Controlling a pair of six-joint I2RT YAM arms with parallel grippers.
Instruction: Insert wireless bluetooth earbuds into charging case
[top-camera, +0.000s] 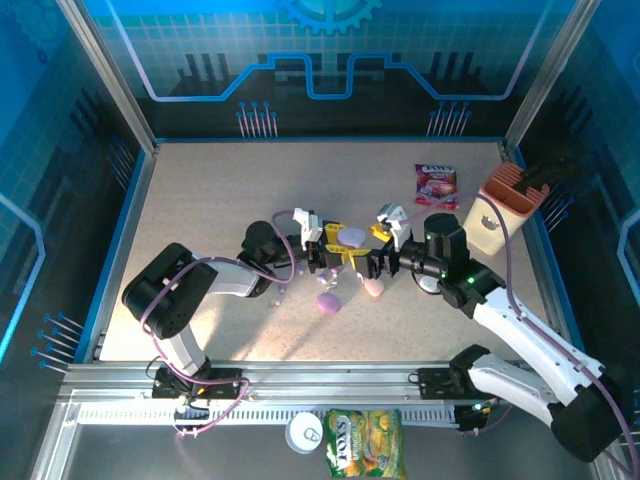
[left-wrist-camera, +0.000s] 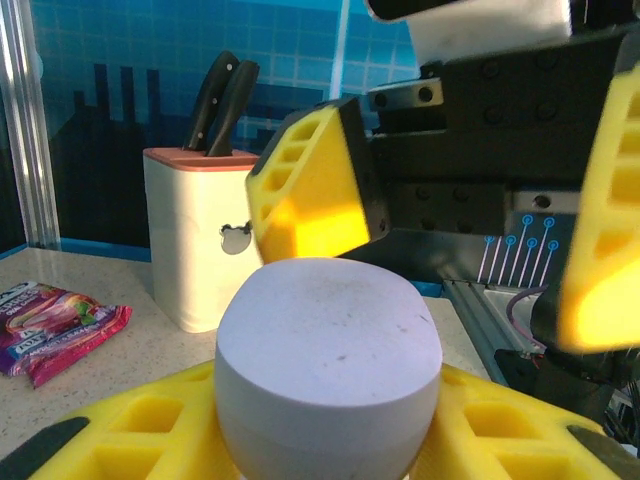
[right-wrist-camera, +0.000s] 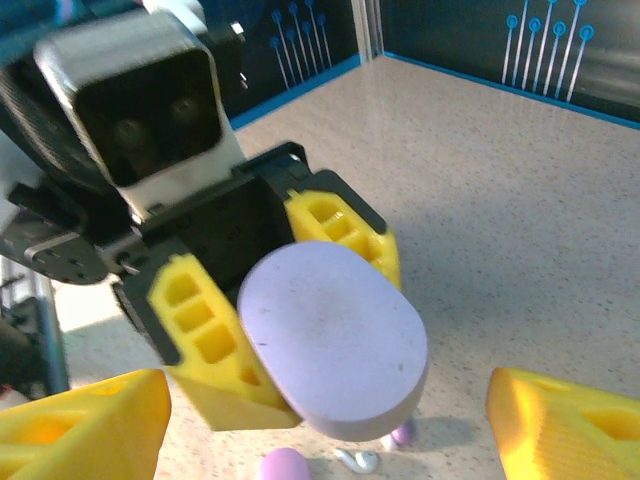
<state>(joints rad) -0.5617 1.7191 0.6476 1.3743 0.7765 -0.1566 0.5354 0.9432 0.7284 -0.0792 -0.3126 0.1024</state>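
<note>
Left fingers (right-wrist-camera: 215, 340) are clamped on the closed lilac case (right-wrist-camera: 335, 340), holding it clear of the tabletop (right-wrist-camera: 520, 200) with its broad face toward the other arm, probably so the lid can be worked open. Right fingers (right-wrist-camera: 80, 425) are spread wide, 1 on each side of the case, holding nothing. No bud is in yet: a white earbud (right-wrist-camera: 355, 460) and a lilac earbud (right-wrist-camera: 403, 432) lie loose on the tabletop just below. My read: lid first, buds after.
</note>
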